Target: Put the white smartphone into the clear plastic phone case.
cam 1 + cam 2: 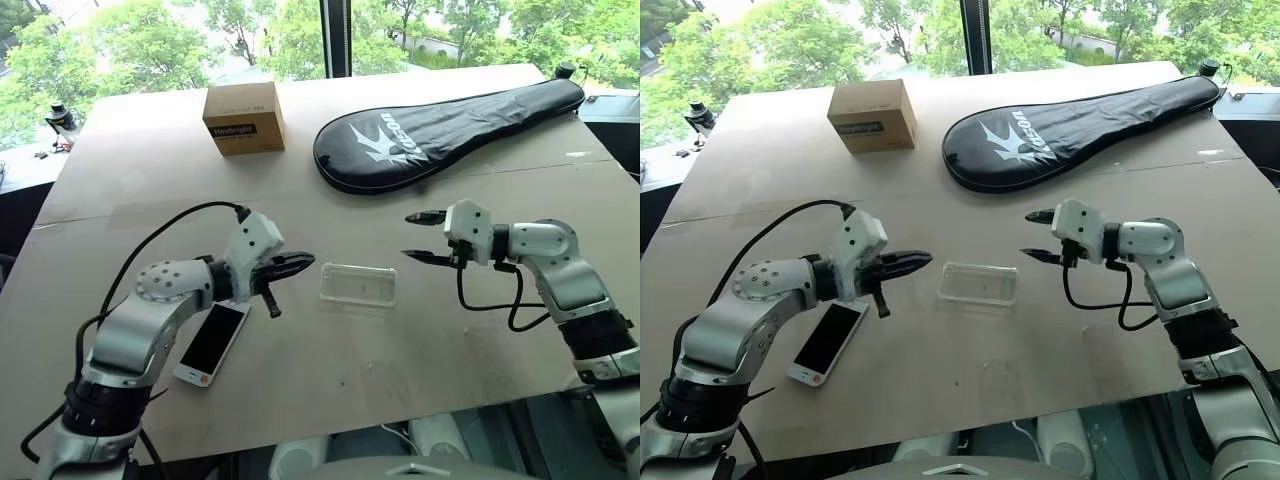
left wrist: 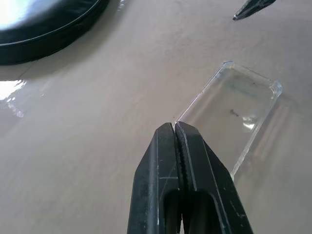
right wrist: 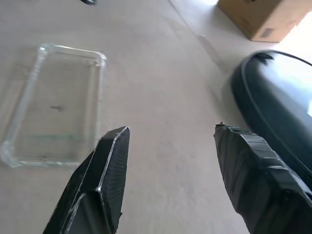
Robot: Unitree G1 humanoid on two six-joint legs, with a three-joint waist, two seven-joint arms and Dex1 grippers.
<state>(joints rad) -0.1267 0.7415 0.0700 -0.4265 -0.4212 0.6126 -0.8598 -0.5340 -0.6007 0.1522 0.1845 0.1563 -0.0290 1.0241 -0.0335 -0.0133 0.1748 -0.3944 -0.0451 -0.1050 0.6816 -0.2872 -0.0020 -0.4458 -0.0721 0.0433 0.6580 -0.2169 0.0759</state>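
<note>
Lying flat, screen up, at lower left of the head view: the white smartphone (image 1: 211,343), partly tucked under the left arm, free of either tool and so not yet picked up. Left tool (image 1: 290,268) clenched on nothing, tips aimed at the near end of the clear plastic phone case (image 1: 359,286), apart from it. Case rests open side up at centre of the surface (image 1: 330,390), between both arms; likely set there so each can reach it. Right tool (image 1: 423,237), centre right, released, fingers spread and empty, pointing back toward the case.

Left wrist view: shut fingertips (image 2: 174,130) sit just short of the case rim. Right wrist view: the case's raised rim and bare interior. Head view alone gives the phone; it also shows cardboard box (image 1: 243,117) upper left, black racket cover (image 1: 450,125) upper right.
</note>
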